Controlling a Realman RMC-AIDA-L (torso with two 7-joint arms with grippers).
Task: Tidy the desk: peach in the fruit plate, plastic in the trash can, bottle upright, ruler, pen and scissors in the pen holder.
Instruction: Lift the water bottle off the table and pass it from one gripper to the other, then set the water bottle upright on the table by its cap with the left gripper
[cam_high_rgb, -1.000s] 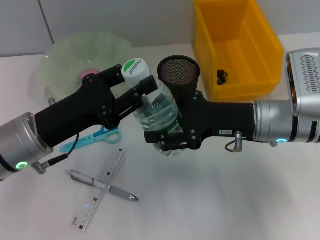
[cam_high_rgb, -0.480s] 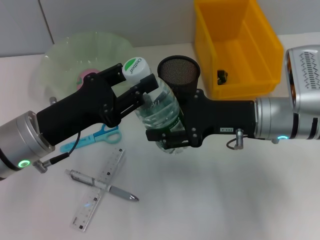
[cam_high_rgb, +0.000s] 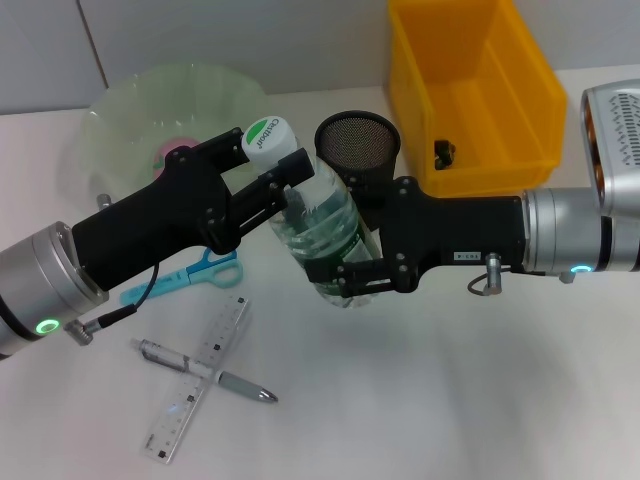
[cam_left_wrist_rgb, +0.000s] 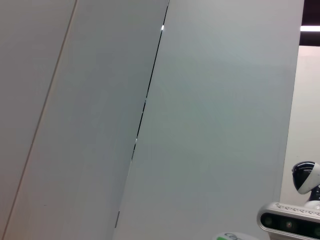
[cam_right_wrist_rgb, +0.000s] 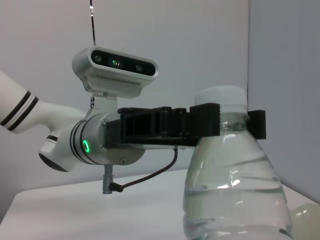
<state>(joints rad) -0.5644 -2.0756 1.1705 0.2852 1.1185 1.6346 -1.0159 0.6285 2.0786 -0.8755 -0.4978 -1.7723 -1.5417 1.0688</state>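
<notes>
- The ruler (cam_high_rgb: 196, 380) lies flat on the white desk (cam_high_rgb: 450, 400), nearest the robot and well in front of the bottle (cam_high_rgb: 318, 232); the pen (cam_high_rgb: 205, 370) lies across the ruler, touching it.
- The scissors (cam_high_rgb: 185, 276), with blue handles, lie farther back than the ruler, partly under the left arm and on the left side of the bottle.
- The bottle, clear with a white and green cap, stands close to upright with a slight tilt, mid-desk, held between the 2 arms.
- The left gripper (cam_high_rgb: 268, 180) is clamped around the bottle's neck just under the cap; the right wrist view shows its black fingers (cam_right_wrist_rgb: 205, 122) pressed on either side of the neck.
- The right gripper (cam_high_rgb: 345, 275) reaches in from the right at the bottle's lower body, its 2 fingers on either side of it; whether they press the plastic or stand slightly clear of it cannot be told.
- The pen holder (cam_high_rgb: 357, 148), a black mesh cup, stands just behind the bottle.
- The fruit plate (cam_high_rgb: 130, 120), pale green and translucent, sits behind and to the left of the bottle.
- The yellow trash can (cam_high_rgb: 475, 95) sits behind and to the right of the bottle, with a small dark item inside.
</notes>
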